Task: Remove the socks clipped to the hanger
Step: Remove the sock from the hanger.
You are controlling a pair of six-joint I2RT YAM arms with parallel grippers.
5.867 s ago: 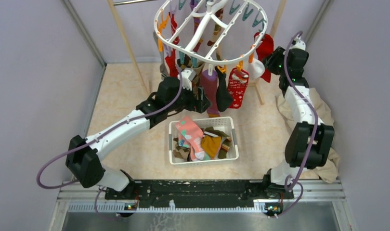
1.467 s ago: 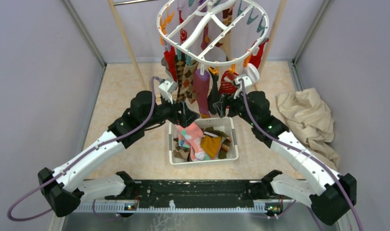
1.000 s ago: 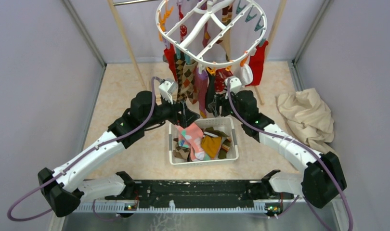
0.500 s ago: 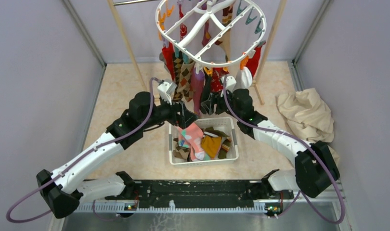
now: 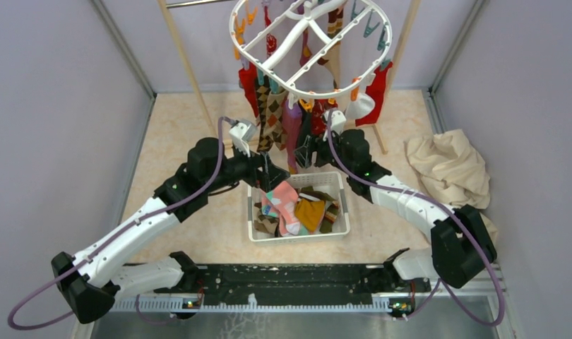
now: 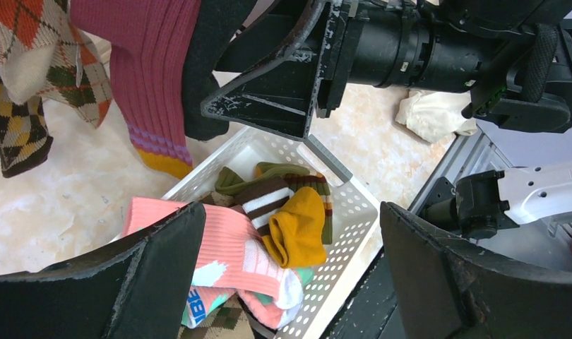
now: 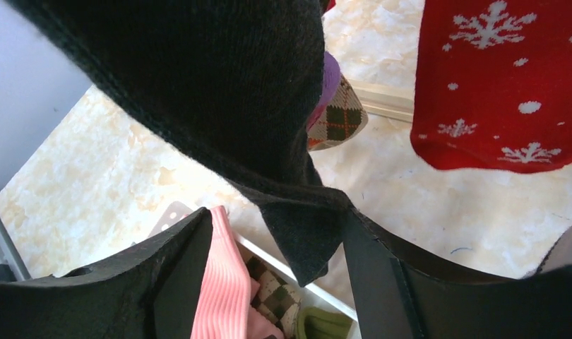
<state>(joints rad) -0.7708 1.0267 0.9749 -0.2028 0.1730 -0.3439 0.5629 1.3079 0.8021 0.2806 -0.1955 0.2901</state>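
Note:
The white oval hanger [image 5: 311, 46] hangs at the top centre with socks clipped all round its rim. A black sock [image 7: 219, 92] dangles with its toe tip between the fingers of my right gripper [image 7: 277, 215]. The jaws stand apart; the sock brushes the right finger and a gap shows on the left. A red snowflake sock [image 7: 495, 92] hangs to its right. My left gripper [image 6: 292, 212] is wide open and holds nothing, just above the basket. A magenta sock [image 6: 152, 70] and an argyle sock [image 6: 36, 63] hang in front of it.
A white slotted basket [image 5: 345, 208] on the floor holds pink, yellow, striped and argyle socks. A beige cloth [image 5: 449, 169] lies at the right. Wooden poles [image 5: 188, 70] slant up on both sides of the hanger. Grey walls close in left and right.
My right gripper has moved left under the hanger, up to the black sock. The hanger and its socks have swung a little. The left arm has shifted left.

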